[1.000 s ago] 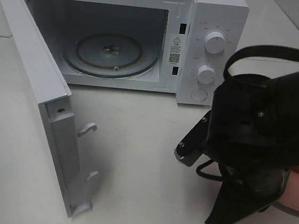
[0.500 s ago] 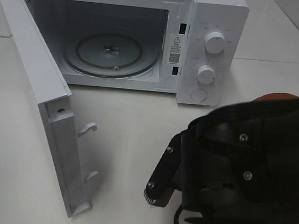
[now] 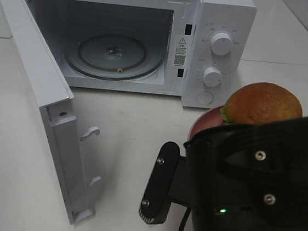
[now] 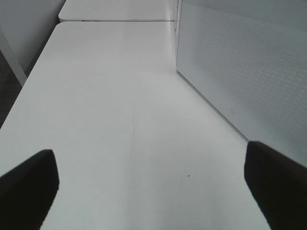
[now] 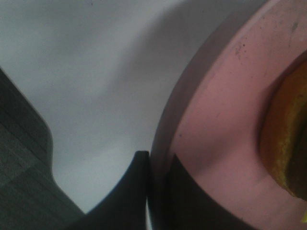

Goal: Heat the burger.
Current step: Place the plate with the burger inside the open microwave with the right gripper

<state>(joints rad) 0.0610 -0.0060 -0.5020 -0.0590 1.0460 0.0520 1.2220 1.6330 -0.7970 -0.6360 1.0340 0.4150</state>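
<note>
The burger (image 3: 262, 105), with a glossy brown bun, sits on a round pink plate (image 3: 203, 125) just right of the microwave's front. My right arm (image 3: 256, 187) fills the lower right of the exterior view and hides part of its own gripper there. In the right wrist view the right gripper (image 5: 156, 160) is shut on the plate's rim (image 5: 225, 120), with the burger's edge (image 5: 285, 139) beside it. The left gripper (image 4: 153, 191) is open over bare table, with one dark finger (image 4: 29, 184) at each side, and holds nothing.
The white microwave (image 3: 224, 23) stands at the back with its door (image 3: 40, 92) swung wide toward the front left. Its glass turntable (image 3: 115, 56) lies bare inside. The door's outer face (image 4: 249, 67) is close beside the left gripper. Two knobs (image 3: 221, 44) sit on the right panel.
The right arm has swung down and nearer in the exterior view. The burger on its plate, hidden behind the arm before, now shows above it, nearer the microwave. The left gripper stays open.
</note>
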